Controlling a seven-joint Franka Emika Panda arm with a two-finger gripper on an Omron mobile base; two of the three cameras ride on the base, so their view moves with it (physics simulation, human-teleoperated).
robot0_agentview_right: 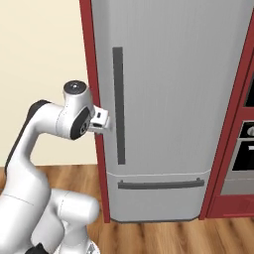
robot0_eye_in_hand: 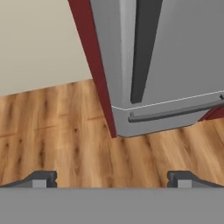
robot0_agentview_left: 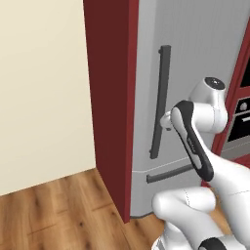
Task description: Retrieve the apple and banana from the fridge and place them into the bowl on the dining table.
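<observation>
The gripper (robot0_eye_in_hand: 112,178) has its jaws spread wide apart with nothing between them; in the hand view the two dark fingertips (robot0_eye_in_hand: 41,178) stand at the far sides of the lower edge, with only wooden floor (robot0_eye_in_hand: 65,131) showing between them. Ahead of the jaws and above them in that view stands the fridge (robot0_eye_in_hand: 183,52), its door shut. Its long dark vertical handle (robot0_eye_in_hand: 144,48) rises just right of the midline between the jaws, and the horizontal drawer handle (robot0_eye_in_hand: 175,112) runs below it, further right. From the right base view the gripper (robot0_agentview_right: 102,122) sits just beside the vertical handle (robot0_agentview_right: 118,104), near the fridge's (robot0_agentview_right: 178,99) left edge, close to the door but apart from it as far as can be told. A dark red panel (robot0_agentview_left: 110,97) frames the fridge (robot0_agentview_left: 195,39) on the left, a cream wall (robot0_agentview_left: 44,88) beyond it.
</observation>
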